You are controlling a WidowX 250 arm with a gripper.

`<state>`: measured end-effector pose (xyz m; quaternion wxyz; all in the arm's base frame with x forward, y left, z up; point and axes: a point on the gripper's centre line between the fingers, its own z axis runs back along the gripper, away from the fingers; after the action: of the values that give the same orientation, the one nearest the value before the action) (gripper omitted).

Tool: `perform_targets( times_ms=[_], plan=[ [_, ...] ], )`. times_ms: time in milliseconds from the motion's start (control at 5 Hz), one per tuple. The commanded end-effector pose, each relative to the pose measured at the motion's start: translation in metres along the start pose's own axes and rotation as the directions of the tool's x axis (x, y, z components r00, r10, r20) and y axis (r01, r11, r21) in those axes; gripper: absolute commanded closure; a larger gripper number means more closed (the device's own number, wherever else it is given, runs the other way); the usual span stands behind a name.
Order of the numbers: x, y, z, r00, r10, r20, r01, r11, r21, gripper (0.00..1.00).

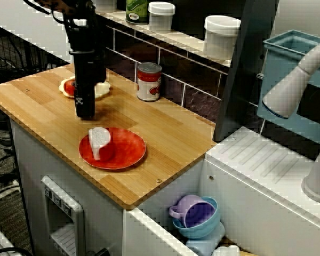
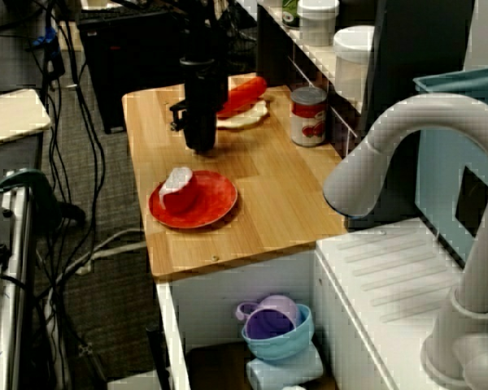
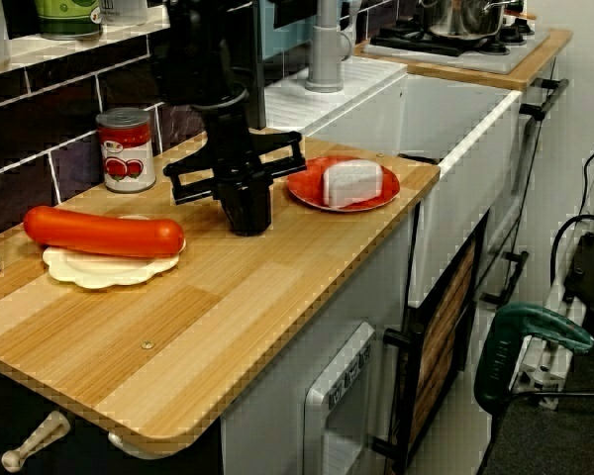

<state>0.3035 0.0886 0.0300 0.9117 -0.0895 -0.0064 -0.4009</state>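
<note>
- My black pincer (image 3: 247, 220) stood upright, its tip on or just above the pale wooden counter (image 3: 228, 317). I could not tell whether its jaws were apart or together, and I saw nothing in them.
- In the low view from the counter's end, the long red toy sausage (image 3: 104, 231) lay at my 9 o'clock on its flat cream bun (image 3: 109, 269), near me but not touching.
- The round red plate (image 3: 302, 185) sat close at my 2 o'clock and carried a white block (image 3: 351, 181).
- The red-and-white tin can (image 3: 126, 148) stood at my 10 o'clock. Its label pictured tomatoes, but the writing was too small to read.
- The green jar (image 3: 67, 15) on the shelf at 11 o'clock had a blurred label.
</note>
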Motion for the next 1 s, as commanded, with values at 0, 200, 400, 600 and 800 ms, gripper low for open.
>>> perform_targets(
  times_ms=[0, 200, 400, 600, 800],
  plan=[
    [-0.016, -0.013, 0.027, 0.997, -0.067, 0.039, 0.063, 0.994, 0.094, 0.85],
    [-0.026, -0.022, 0.023, 0.996, -0.077, 0.033, 0.073, 0.990, 0.120, 0.00],
    [-0.028, -0.032, 0.019, 0.991, -0.130, -0.007, 0.130, 0.981, 0.141, 0.00],
    [-0.032, -0.042, 0.019, 0.986, -0.163, -0.014, 0.164, 0.976, 0.142, 0.00],
    [-0.037, -0.058, 0.020, 0.974, -0.223, -0.033, 0.225, 0.965, 0.132, 0.00]
  ],
)
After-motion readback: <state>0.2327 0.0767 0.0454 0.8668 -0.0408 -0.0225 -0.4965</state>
